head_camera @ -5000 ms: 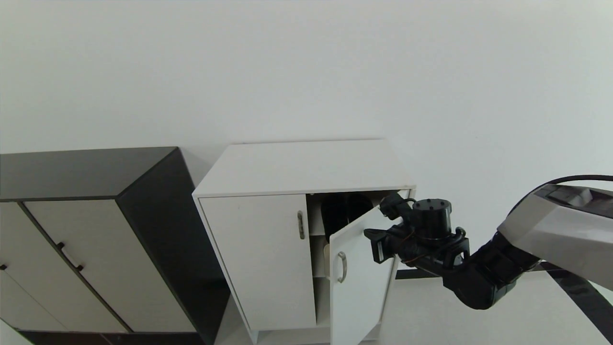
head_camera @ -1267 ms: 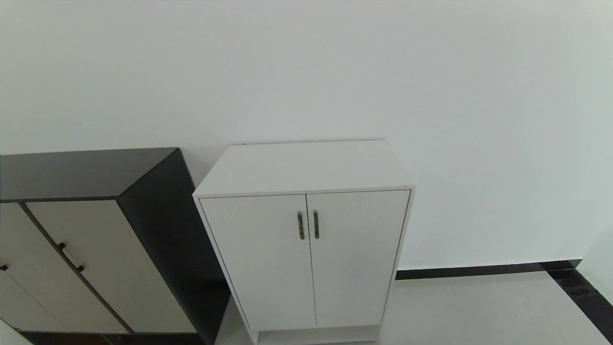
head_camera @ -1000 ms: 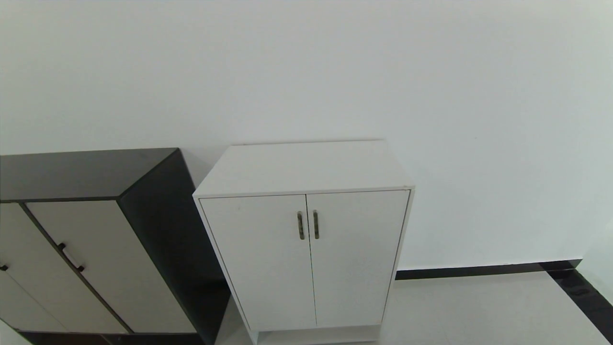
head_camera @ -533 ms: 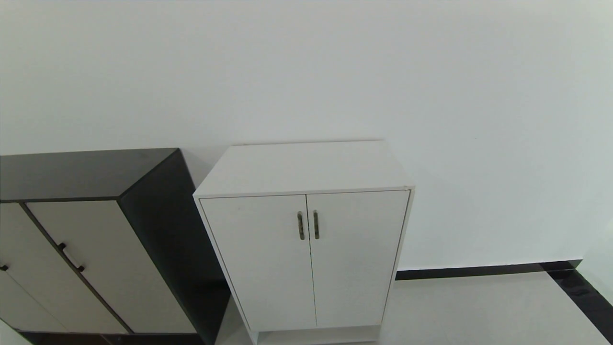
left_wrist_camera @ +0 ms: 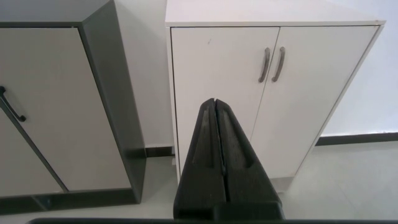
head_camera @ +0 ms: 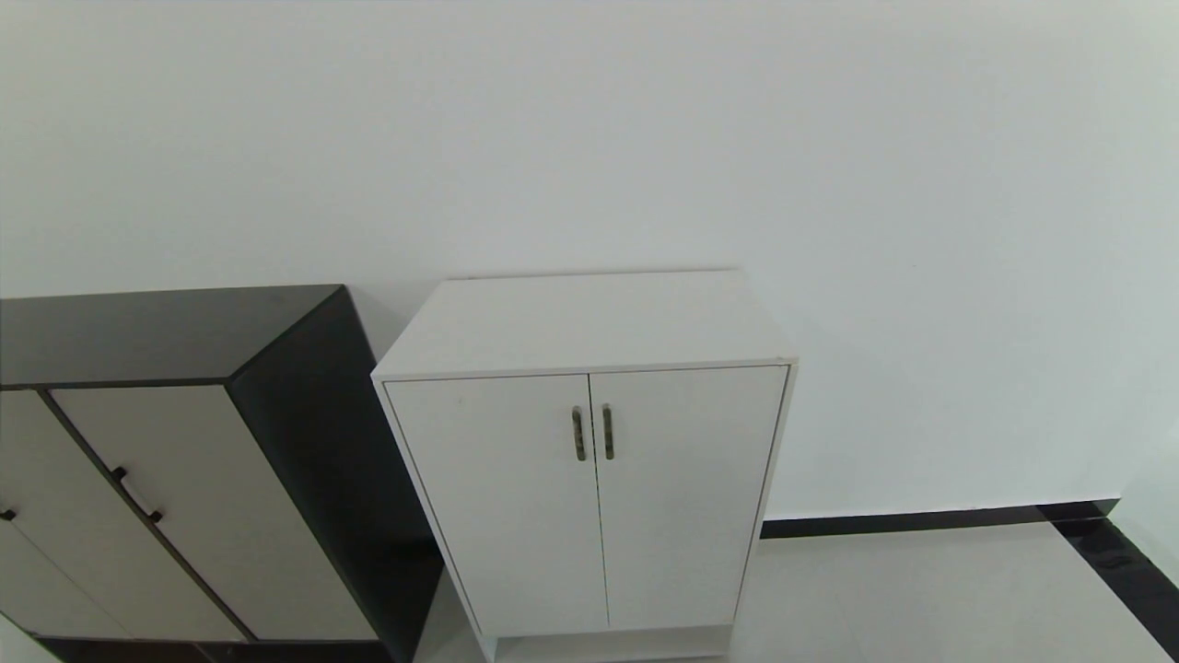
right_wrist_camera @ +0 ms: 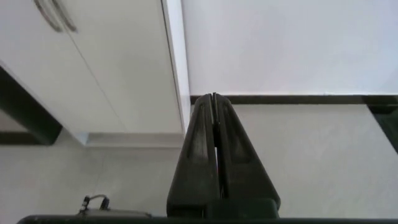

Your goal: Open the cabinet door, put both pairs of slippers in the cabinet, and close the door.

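The white two-door cabinet [head_camera: 589, 460] stands against the wall with both doors shut, its two metal handles [head_camera: 592, 432] side by side at the centre seam. The slippers are hidden behind the doors. My left gripper [left_wrist_camera: 215, 102] is shut with nothing in it, held back from the cabinet [left_wrist_camera: 267, 93] and level with its left door. My right gripper [right_wrist_camera: 214, 98] is also shut and empty, low over the floor off the cabinet's right front corner [right_wrist_camera: 177, 81].
A black cabinet with pale doors [head_camera: 175, 460] stands close on the left of the white one. A black skirting strip [head_camera: 930, 520] runs along the wall on the right. Pale floor [head_camera: 921, 599] lies open to the right of the cabinet.
Five seconds ago my right gripper was at the half-open right door, with dark slippers showing inside. The door is now shut and the arm has drawn back out of the head view.
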You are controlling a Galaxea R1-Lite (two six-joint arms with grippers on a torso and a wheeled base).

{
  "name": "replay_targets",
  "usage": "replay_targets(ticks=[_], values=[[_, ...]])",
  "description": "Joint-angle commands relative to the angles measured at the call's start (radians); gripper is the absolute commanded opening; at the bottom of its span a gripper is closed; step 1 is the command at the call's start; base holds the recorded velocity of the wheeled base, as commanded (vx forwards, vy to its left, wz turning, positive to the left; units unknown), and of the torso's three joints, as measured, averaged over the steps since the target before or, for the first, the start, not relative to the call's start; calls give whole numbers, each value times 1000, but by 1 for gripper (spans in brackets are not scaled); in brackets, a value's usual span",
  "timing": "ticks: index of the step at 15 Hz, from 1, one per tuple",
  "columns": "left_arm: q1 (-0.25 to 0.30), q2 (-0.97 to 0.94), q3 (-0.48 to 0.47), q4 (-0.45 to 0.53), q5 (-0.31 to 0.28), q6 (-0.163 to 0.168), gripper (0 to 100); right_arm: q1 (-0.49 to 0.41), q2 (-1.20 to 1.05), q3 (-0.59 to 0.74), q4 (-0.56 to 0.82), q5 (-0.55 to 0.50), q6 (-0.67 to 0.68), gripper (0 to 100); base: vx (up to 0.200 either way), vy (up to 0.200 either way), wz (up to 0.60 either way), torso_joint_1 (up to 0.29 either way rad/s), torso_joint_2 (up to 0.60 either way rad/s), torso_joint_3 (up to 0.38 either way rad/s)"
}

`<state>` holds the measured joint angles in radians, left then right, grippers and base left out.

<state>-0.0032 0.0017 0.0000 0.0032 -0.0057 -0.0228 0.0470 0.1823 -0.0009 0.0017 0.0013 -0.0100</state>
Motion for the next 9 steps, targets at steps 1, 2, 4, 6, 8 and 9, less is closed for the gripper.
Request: replay_targets(ticks=[1,2,4,6,8,9], values=[[0,0,0,0,0,0,0,-13,-92,-1,0,0,-1,0,0,0,0,0,0,0],[0,0,0,0,0,0,0,-33,-129,1,0,0,-1,0,0,0,0,0,0,0],[0,0,0,0,0,0,0,-45,-182,-1,0,0,-2,0,0,0,0,0,0,0],[0,0,0,0,0,0,0,-45,-182,-1,0,-4,-1,0,0,0,0,0,0,0],[0,0,0,0,0,1,0,-45,-182,1,0,-18,-1,0,0,0,0,0,0,0],[0,0,0,0,1,7,0,-45,-182,1,0,-18,-2,0,0,0,0,0,0,0]])
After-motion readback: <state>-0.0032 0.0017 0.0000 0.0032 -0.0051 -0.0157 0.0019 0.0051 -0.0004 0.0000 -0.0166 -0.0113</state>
